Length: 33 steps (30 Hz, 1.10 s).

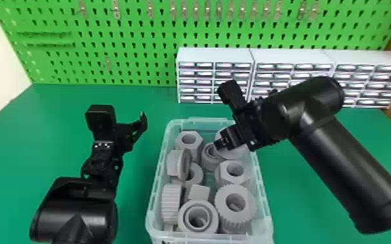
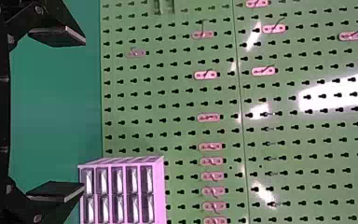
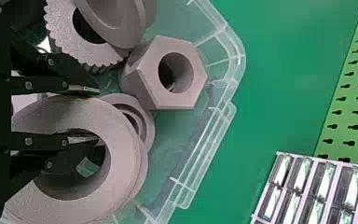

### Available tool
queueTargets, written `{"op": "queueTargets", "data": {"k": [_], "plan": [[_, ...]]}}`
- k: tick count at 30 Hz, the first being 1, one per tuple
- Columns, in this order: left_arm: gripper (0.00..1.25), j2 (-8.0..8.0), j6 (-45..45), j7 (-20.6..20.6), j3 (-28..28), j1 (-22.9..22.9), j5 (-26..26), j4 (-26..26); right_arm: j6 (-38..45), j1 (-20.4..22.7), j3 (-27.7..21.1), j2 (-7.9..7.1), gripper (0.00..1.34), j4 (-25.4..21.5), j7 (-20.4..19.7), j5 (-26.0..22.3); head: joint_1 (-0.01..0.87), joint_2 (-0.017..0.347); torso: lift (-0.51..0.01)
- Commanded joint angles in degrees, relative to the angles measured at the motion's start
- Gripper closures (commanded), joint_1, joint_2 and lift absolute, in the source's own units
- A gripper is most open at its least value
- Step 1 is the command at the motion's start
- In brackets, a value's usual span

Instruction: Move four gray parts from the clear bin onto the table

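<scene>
The clear bin (image 1: 208, 235) holds several gray parts. Over its back right part is my right gripper (image 1: 217, 145), at the large gray ring (image 1: 235, 152). In the right wrist view, my right gripper (image 3: 85, 115) is shut on the wall of that large ring (image 3: 126, 144), one finger in the hole and the other outside the rim. A gray hex nut (image 3: 154, 91) and a toothed gray gear (image 3: 65, 35) lie beside it. Left of the bin, my left gripper (image 1: 123, 121) is above the table; in the left wrist view that left gripper (image 2: 81, 114) stands wide open and holds nothing.
The green table (image 1: 55, 129) surrounds the bin. White drawer cabinets (image 1: 214, 55) stand behind it at the back right, before a green pegboard (image 1: 123, 39). Other gray gears, nuts and rings crowd the bin around the right gripper.
</scene>
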Motion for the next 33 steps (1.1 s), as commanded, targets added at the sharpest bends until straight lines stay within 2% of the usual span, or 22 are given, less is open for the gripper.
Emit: {"op": "queueTargets", "data": {"k": [1,12,22,33], "plan": [[0.18,0.10,0.0,0.0,0.1,0.1,0.0,0.0,1.0,-0.5,0.1,-0.02,1.05,-1.1,0.0,0.1,0.693,0.072,-0.052],[0.18,0.37,0.0,0.0,0.1,0.3,0.1,0.0,4.6,-1.1,-2.5,-0.02,1.05,-8.0,0.0,1.5,0.693,0.072,-0.052],[0.18,0.89,0.0,0.0,0.1,0.7,0.6,-0.1,10.5,-1.2,-7.5,-0.11,1.05,-15.6,0.0,3.2,0.693,0.072,-0.052],[0.18,1.16,0.0,0.0,0.3,1.1,0.6,-0.1,13.6,0.1,-11.5,-0.38,1.05,-19.9,0.0,4.7,0.693,0.072,-0.052]]}}
